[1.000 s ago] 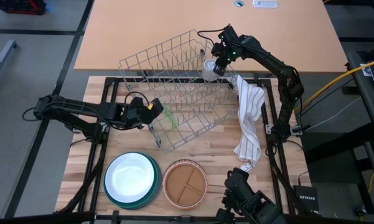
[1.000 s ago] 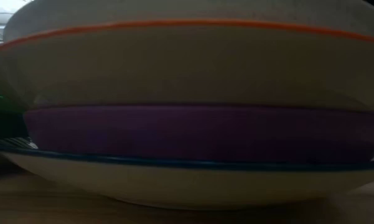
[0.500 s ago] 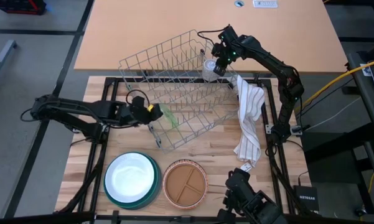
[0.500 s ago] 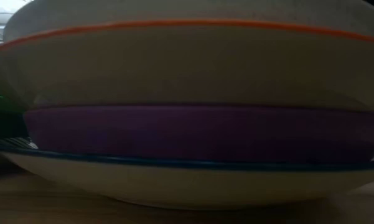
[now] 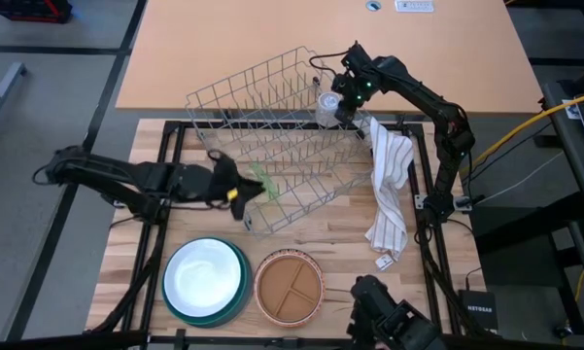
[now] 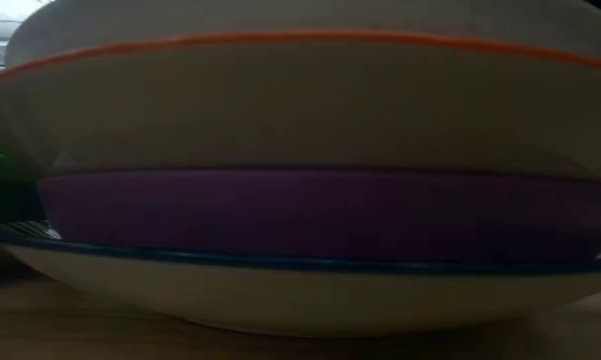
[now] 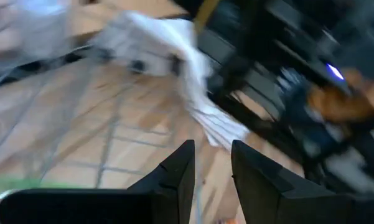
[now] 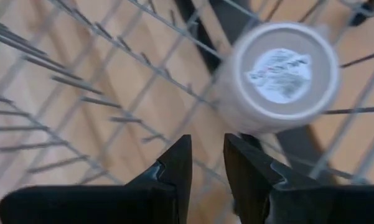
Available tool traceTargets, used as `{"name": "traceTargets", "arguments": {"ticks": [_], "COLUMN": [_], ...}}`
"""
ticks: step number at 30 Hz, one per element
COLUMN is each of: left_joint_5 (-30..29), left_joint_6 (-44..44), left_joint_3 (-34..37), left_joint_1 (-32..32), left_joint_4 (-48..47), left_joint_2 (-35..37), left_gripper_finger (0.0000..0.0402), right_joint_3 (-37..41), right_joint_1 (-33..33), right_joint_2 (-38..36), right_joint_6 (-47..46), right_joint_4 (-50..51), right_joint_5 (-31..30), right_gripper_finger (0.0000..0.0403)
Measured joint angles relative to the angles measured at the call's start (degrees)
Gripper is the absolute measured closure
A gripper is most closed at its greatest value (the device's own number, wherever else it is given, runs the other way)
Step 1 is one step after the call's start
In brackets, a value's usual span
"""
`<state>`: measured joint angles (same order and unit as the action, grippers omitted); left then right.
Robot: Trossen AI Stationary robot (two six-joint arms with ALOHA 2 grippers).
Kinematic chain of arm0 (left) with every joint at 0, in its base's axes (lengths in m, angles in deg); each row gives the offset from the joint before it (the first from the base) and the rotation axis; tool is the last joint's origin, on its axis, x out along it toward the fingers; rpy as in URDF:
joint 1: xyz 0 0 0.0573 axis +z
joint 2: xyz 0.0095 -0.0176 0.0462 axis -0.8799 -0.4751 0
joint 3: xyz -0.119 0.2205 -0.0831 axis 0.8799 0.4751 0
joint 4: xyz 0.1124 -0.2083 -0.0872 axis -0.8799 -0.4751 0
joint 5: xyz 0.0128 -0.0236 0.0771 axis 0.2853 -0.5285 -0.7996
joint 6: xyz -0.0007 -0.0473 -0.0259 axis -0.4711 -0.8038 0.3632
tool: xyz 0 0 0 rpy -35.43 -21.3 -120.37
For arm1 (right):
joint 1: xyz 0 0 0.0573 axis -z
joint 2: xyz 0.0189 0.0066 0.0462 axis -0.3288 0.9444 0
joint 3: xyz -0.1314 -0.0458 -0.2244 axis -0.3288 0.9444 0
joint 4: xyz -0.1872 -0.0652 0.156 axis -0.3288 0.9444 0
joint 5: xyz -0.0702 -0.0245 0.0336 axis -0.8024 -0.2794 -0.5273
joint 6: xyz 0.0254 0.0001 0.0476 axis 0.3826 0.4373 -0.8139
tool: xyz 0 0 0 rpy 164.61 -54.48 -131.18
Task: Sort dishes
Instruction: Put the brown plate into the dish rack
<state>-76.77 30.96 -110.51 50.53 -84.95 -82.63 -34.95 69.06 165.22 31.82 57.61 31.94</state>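
Note:
A grey wire rack (image 5: 272,146) lies slanted across the table's far half. A clear green dish (image 5: 262,182) stands in its near-left part. My left gripper (image 5: 238,192) is just left of that dish, fingers nearly together (image 7: 211,168) and empty. My right gripper (image 5: 347,97) is at the rack's far right corner, beside a white cup (image 8: 279,76), fingers close together. A white plate on a green one (image 5: 206,280) and a brown divided plate (image 5: 289,288) sit near the front edge. The low view shows stacked dishes (image 6: 300,220): orange-rimmed, purple, blue-rimmed. My right gripper comes at the rack's far right corner from above, pointing down. A thin rack wire (image 8: 206,163) crosses the narrow gap between its fingers. Whether the fingers pinch it, I cannot tell for sure. The rack rests slanted on the table.
A white striped cloth (image 5: 389,185) hangs from the rack's right end down onto the table. The tan table (image 5: 321,49) lies beyond the far edge. Bare wood shows between the rack and the plates.
My left gripper has gone toward the table's right and a little nearer, rising, and has turned about its wrist. The rack and the dish have stayed where they were; my right gripper has moved a little nearer and turned slightly.

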Motion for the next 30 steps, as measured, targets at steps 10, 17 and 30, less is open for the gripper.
{"name": "traceTargets", "arguments": {"ticks": [10, 17, 30], "left_joint_5": [18.6, 22.5, 22.4], "left_joint_6": [16.5, 29.1, 42.0], "left_joint_3": [0.0, 0.0, 0.0], "left_joint_1": [-8.7, -14.9, -21.9], "left_joint_4": [-0.3, -0.5, -0.3], "left_joint_2": [-7.4, -15.1, -25.6], "left_gripper_finger": [0.0306, 0.0306, 0.0306], "right_joint_3": [0.0, 0.0, 0.0], "right_joint_1": [-5.2, -13.1, -31.0], "right_joint_2": [-0.6, -2.7, -3.8], "right_joint_6": [-8.4, -14.7, -23.9], "right_joint_4": [2.8, 2.8, 2.7], "right_joint_5": [5.7, 4.9, 2.8], "right_gripper_finger": [0.0306, 0.0306, 0.0306]}}
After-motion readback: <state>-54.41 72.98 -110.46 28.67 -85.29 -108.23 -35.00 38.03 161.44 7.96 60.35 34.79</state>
